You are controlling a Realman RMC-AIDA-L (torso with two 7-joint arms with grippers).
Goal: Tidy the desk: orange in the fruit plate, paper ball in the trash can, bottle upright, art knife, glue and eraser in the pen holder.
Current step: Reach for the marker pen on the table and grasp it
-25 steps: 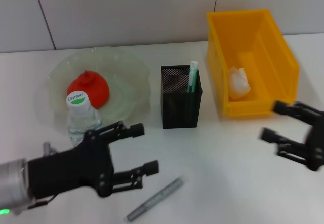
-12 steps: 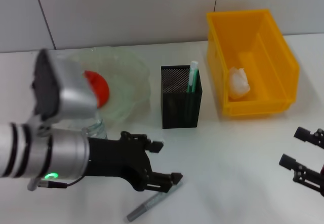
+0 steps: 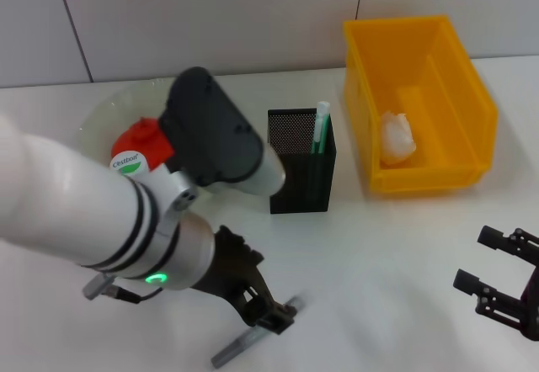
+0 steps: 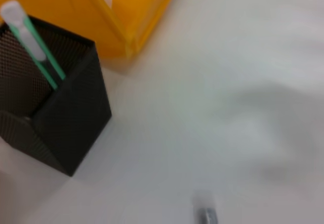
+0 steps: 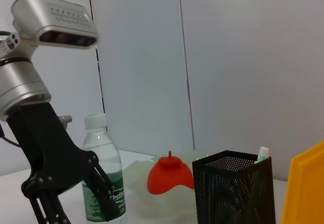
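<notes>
Art knife (image 3: 246, 344) lies flat on desk, front-centre, outside the pen holder. L to R: orange (image 3: 137, 143) already in fruit plate (image 3: 101, 111), bottle (image 3: 128, 165) upright beside it. Left gripper (image 3: 269, 315) is down at knife's far end; it is wide open. Pen holder (image 3: 301, 178) just behind, glue (image 3: 320, 128) inside. Paper ball (image 3: 397, 136) in trash can (image 3: 396, 23). Right gripper (image 3: 498, 278) parked front-right, spread wide. Advice: grab nearer mid-shaft, square across it, lift clear before tipping into holder.
</notes>
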